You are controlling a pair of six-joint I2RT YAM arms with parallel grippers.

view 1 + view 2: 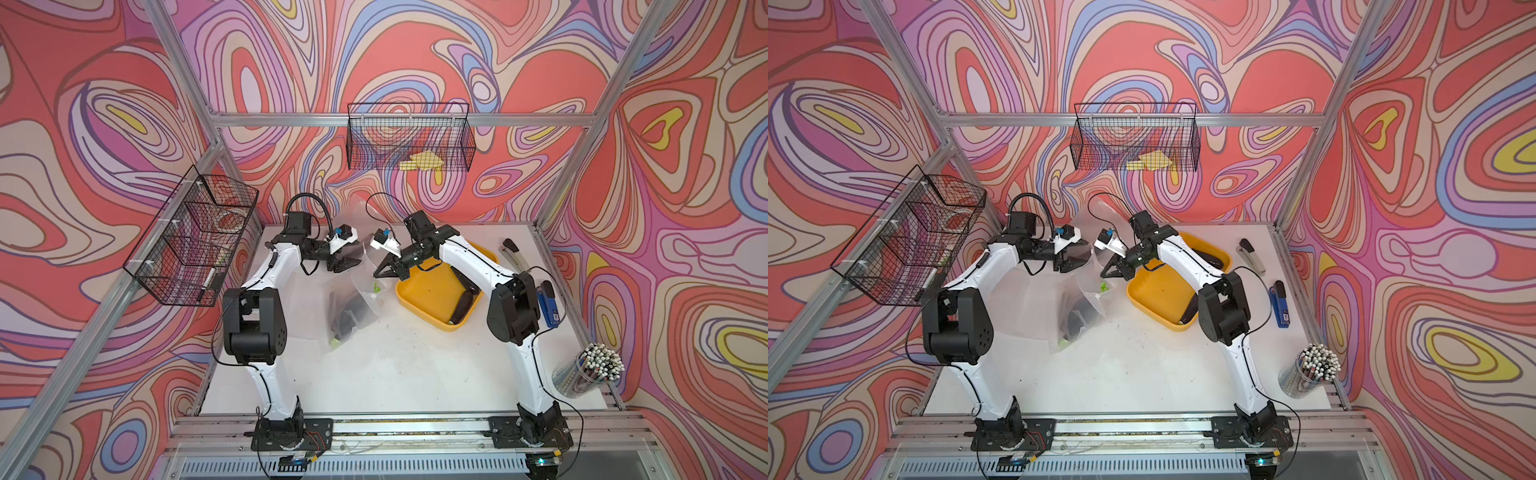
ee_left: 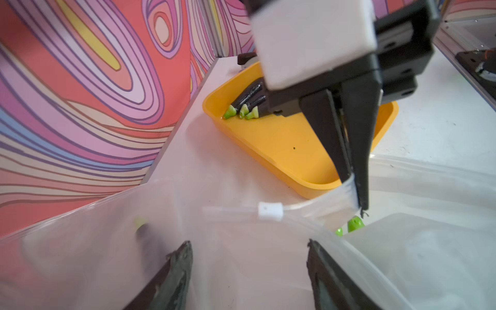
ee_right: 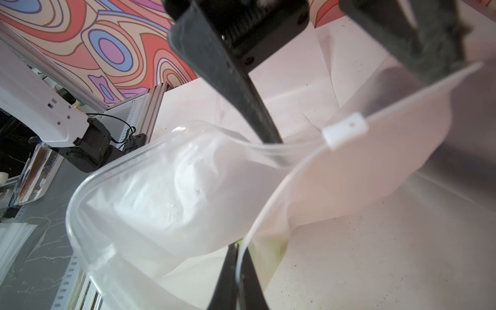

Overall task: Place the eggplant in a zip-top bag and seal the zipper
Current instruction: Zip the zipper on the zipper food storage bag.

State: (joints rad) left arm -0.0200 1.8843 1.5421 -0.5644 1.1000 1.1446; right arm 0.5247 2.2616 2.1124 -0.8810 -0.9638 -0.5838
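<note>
Eggplant (image 1: pixel 348 311) lies inside bag (image 1: pixel 368 299) mid-table, a dark shape blurred through plastic. Right gripper (image 2: pixel 354 188) pinches zipper corner tight, likely anchoring it. Left gripper (image 2: pixel 249 243) gapes, holding nothing, straddling bag edge near slider (image 2: pixel 269 210), likely for sealing. Tray (image 1: pixel 419 303) beyond holds spares (image 2: pixel 249 99), partly arm-hidden. Can't tell how much zipper is shut.

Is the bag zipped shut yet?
No, it is open. On the bag, the two top edges spread wide apart on one side of the white slider, leaving a big gap.
</note>
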